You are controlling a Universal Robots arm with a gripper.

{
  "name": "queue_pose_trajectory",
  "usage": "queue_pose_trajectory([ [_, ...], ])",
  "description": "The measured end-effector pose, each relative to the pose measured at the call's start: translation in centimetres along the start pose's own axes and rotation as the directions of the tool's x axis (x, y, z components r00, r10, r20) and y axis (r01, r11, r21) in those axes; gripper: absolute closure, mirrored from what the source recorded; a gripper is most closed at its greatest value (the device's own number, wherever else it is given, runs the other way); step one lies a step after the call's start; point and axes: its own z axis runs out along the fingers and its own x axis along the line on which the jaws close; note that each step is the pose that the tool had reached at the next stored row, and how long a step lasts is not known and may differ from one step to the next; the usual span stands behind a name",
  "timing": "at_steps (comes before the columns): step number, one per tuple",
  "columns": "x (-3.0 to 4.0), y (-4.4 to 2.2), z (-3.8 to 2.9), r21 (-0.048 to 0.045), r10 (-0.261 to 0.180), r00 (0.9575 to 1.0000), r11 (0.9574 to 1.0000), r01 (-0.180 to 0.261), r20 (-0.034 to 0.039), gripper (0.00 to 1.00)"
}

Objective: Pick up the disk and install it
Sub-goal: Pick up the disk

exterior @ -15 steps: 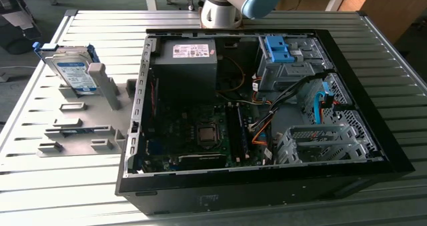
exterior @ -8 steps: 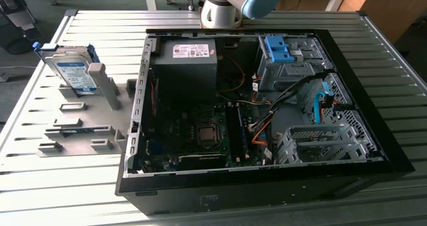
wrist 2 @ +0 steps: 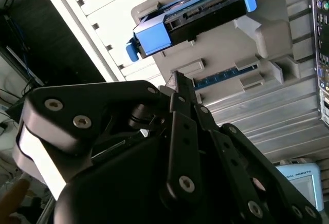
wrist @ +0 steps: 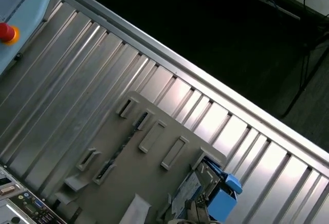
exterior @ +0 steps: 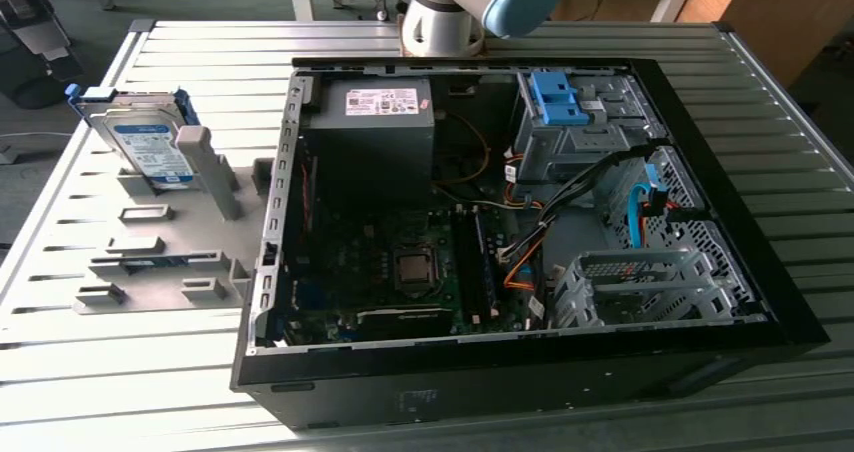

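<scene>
The disk (exterior: 144,142) is a silver-grey drive with a white-and-blue label in a blue bracket. It stands on edge in a grey holder plate (exterior: 160,262) on the slatted table, at the exterior view's left. Both wrist views also catch the disk (wrist 2: 195,13) (wrist: 205,193) in that holder. My gripper (wrist 2: 180,88) appears as a black linkage in the second wrist view, held above the table and well apart from the disk, with nothing in it. The arm (exterior: 461,12) rises behind the case.
An open black computer case (exterior: 747,272) lies on the table beside the holder. Inside are a grey power supply (exterior: 380,122), a blue drive-bay latch (exterior: 554,100), cables and a metal cage (exterior: 641,287). A pendant with a red button (wrist: 6,33) rests on the table.
</scene>
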Motion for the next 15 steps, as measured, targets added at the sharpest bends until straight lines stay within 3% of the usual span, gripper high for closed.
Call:
queue_pose_trajectory([
  [4, 0.0, 0.0, 0.06, 0.0015, 0.069, 0.9976, 0.9976, -0.069, 0.003, 0.89],
  [7, 0.0, 0.0, 0.1, 0.0026, 0.124, 0.9922, 0.9922, -0.124, 0.0056, 0.89],
  [11, 0.0, -0.01, 0.17, 0.0037, 0.195, 0.9807, 0.9808, -0.195, 0.009, 0.89],
  [15, 0.0, -0.01, 0.22, 0.0047, 0.263, 0.9646, 0.9647, -0.263, 0.0124, 0.89],
])
